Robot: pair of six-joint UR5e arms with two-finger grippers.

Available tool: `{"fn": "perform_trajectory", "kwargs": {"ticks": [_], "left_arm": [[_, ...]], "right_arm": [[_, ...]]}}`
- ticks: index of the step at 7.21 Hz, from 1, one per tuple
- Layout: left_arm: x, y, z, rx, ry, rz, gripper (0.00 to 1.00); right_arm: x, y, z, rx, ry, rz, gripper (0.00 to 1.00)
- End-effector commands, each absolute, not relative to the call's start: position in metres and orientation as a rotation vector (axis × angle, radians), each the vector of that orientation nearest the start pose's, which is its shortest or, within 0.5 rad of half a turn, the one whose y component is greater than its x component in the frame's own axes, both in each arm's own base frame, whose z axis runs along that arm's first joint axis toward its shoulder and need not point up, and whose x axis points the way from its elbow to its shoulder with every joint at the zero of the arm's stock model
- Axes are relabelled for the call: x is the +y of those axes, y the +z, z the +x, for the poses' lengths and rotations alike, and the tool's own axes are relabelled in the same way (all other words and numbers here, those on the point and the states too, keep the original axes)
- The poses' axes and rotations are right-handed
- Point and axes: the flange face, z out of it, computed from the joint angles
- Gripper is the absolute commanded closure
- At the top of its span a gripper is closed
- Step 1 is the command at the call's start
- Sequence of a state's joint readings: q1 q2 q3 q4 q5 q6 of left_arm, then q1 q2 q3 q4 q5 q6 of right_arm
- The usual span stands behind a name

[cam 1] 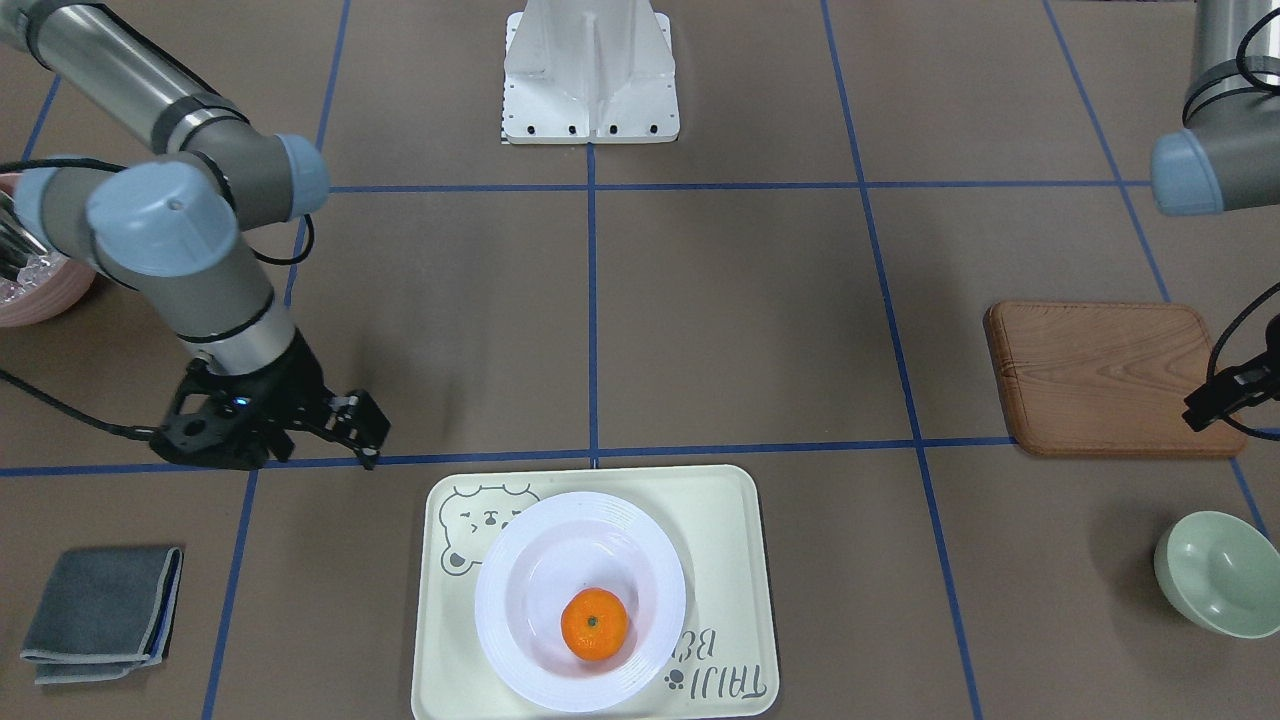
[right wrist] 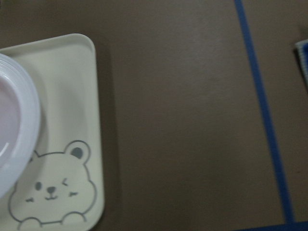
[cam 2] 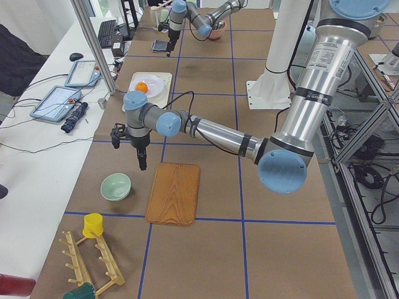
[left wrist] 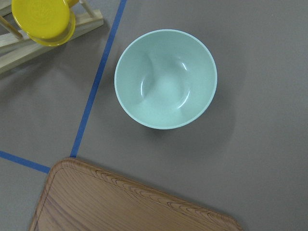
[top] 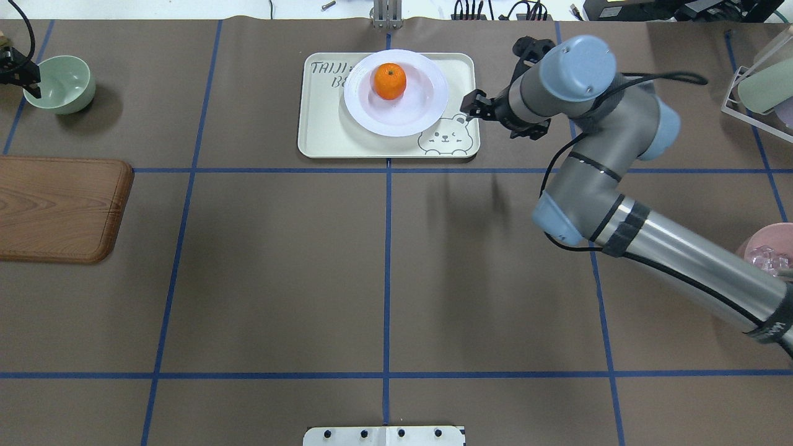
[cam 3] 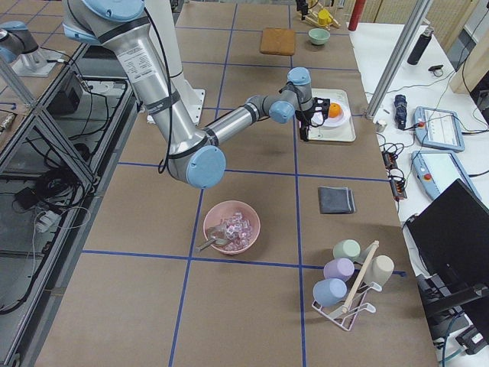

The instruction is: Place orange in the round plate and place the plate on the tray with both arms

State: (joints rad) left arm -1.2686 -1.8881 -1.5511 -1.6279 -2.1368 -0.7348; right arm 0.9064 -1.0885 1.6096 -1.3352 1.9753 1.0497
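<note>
Orange (cam 1: 594,624) lies in round plate (cam 1: 520,560) on tray (cam 1: 720,520), near right fingers (cam 1: 362,420)

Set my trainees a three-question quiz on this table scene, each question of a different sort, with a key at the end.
1. True or false: the orange lies inside the round plate.
2. Pick one. The round plate rests: A) on the tray; B) beside the tray; C) under the tray.
3. Short answer: which arm's tool hangs close to the mint-green bowl?

Key
1. True.
2. A.
3. The left tool.
</note>
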Motion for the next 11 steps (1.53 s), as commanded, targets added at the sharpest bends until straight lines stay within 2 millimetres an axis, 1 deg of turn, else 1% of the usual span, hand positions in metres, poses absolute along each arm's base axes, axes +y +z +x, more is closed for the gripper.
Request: {"fn": "perform_trajectory", "kwargs": {"ticks": [1,2,3,4,5,6,7,8,9,10,11], "left_arm": [[-0.622,0.499,0.110,0.659,-0.318,0.017,0.01],[-0.621,0.503,0.109,0.656,-0.321,0.012,0.01],[-0.619,0.505,0.108,0.662,-0.305,0.011,0.01],[-0.610,0.520,0.105,0.646,-0.193,0.025,0.01],[-0.599,0.542,0.092,0.632,-0.119,0.029,0.01],[-0.588,0.563,0.067,0.622,-0.077,0.034,0.01],[-0.570,0.587,0.037,0.667,-0.022,0.027,0.01],[-0.556,0.605,-0.001,0.707,0.028,0.044,0.01],[-0.539,0.624,-0.032,0.707,0.033,0.045,0.01],[-0.522,0.641,-0.035,0.720,0.039,0.021,0.01],[-0.509,0.649,-0.035,0.767,0.026,0.000,0.01]], "right_arm": [[-0.566,0.401,-0.200,-0.645,-0.026,0.181,0.00],[-0.563,0.443,-0.120,-0.660,-0.096,0.152,0.00],[-0.553,0.489,-0.049,-0.688,-0.203,0.169,0.00],[-0.534,0.534,0.001,-0.671,-0.281,0.181,0.00],[-0.508,0.564,0.039,-0.661,-0.298,0.187,0.00],[-0.488,0.586,0.046,-0.694,-0.281,0.158,0.00],[-0.482,0.596,0.047,-0.688,-0.275,0.140,0.00],[-0.473,0.606,0.050,-0.692,-0.258,0.120,0.00],[-0.465,0.630,0.055,-0.699,-0.226,0.075,0.00],[-0.462,0.646,0.064,-0.705,-0.192,0.048,0.00],[-0.456,0.655,0.067,-0.720,-0.176,0.034,0.00]]}}
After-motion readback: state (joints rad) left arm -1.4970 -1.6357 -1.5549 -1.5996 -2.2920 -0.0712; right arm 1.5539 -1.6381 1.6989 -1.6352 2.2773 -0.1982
